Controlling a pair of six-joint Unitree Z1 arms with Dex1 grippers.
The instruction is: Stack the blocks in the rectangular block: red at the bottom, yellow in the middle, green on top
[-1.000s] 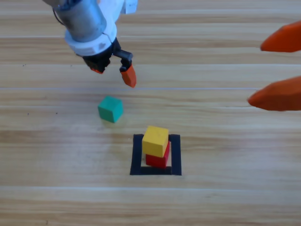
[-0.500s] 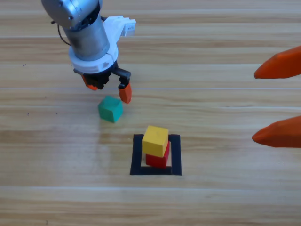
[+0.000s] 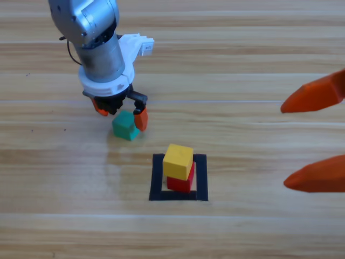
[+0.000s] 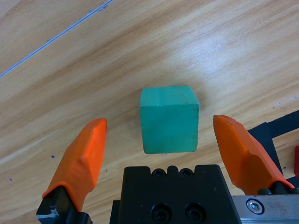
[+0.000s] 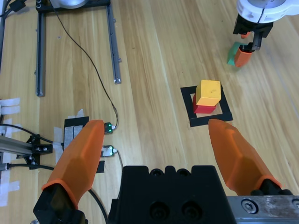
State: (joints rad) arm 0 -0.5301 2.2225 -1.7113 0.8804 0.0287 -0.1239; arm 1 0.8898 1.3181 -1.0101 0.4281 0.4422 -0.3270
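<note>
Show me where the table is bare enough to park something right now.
Bare wood lies below the black tape rectangle and between the yellow cube and the waiting right gripper. Crowded: the open left gripper straddles the green cube; the red cube sits under yellow inside the rectangle.

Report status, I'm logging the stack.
Left gripper open, astride green cube. Yellow on red inside tape rectangle. Right gripper open at right edge. Nothing blocking.

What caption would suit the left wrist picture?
Open left tool straddling the green cube on the wooden table.
</note>
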